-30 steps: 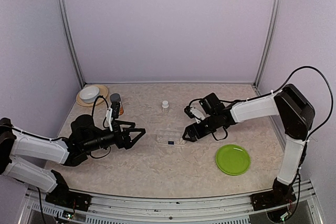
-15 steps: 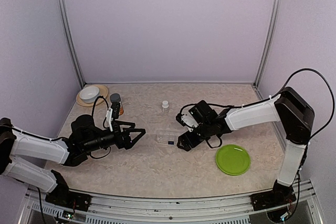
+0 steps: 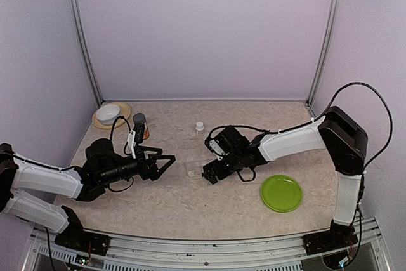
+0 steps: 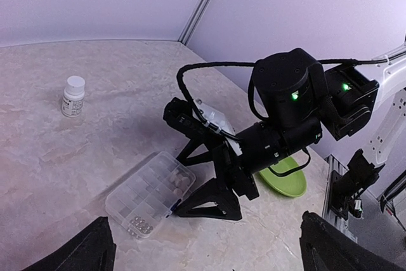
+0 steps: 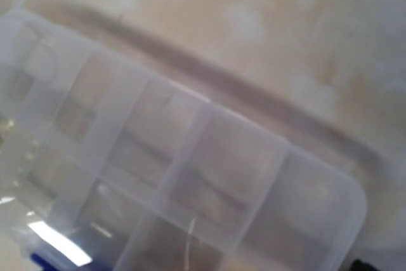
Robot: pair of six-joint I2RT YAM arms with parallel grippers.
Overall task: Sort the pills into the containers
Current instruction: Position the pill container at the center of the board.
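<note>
**Step in hand, as judged:** the right hand point(image 3: 205, 174) is positioning itself at the compartment box point(image 4: 143, 198). The box is lying flat on the tabletop point(image 3: 190, 211), at the lower centre-left of the left wrist view. The right hand's jaws are standing wide, one finger toward the box's far short end and one at its near long side. Whether either finger is touching the plastic cannot be told. The left hand point(image 3: 169, 163) is hovering just left of the box in the top view, jaws wide, holding nothing.

**Recommendation:** the box is looking light and smooth, so any sideways push is likely to slide or tip it. The right hand should be coming in square to the short end, staying low and closing slowly, so the contents are not jumping the dividers. The left hand should be holding clear meanwhile.

**Condition of the item:** the box is clear, shallow and rectangular with rounded corners, divided into rows of cells. Whitish pills point(image 4: 182, 182) are lying in cells at its right end, and small pale pieces point(image 4: 141, 223) are sitting in a near-left cell. A blue mark point(image 5: 54, 259) is showing at the lower left of the right wrist view, which is otherwise blurred.
</note>
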